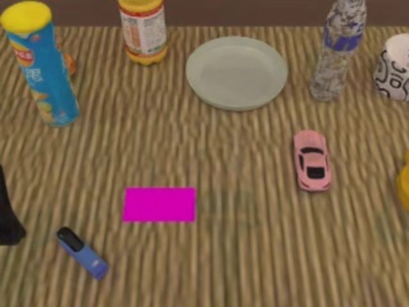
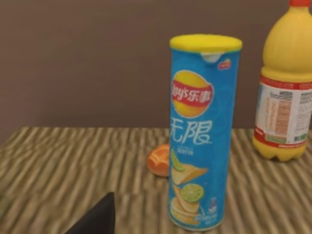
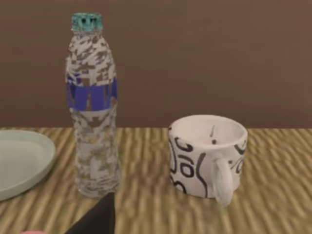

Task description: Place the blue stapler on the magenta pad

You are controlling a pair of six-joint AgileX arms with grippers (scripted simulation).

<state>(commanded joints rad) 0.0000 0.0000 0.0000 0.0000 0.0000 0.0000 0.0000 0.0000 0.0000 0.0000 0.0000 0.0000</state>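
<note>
The blue stapler [image 1: 81, 252] lies on the table near the front left, slanted, with its dark end pointing to the back left. The magenta pad [image 1: 159, 204] lies flat a little to its right and farther back, with nothing on it. My left gripper [image 1: 7, 224] is at the table's left edge, to the left of the stapler and apart from it. One dark finger [image 2: 97, 219] shows in the left wrist view, with nothing held. My right gripper [image 3: 141, 226] is outside the top view. Its dark finger [image 3: 100, 219] shows in front of a water bottle [image 3: 92, 112]. It is empty.
A blue chip can [image 1: 41, 64] and an orange juice bottle [image 1: 143, 29] stand at the back left. A pale plate [image 1: 236, 71] is at the back middle, a patterned mug [image 1: 396, 67] at the back right. A pink toy car [image 1: 312, 160] sits right of centre.
</note>
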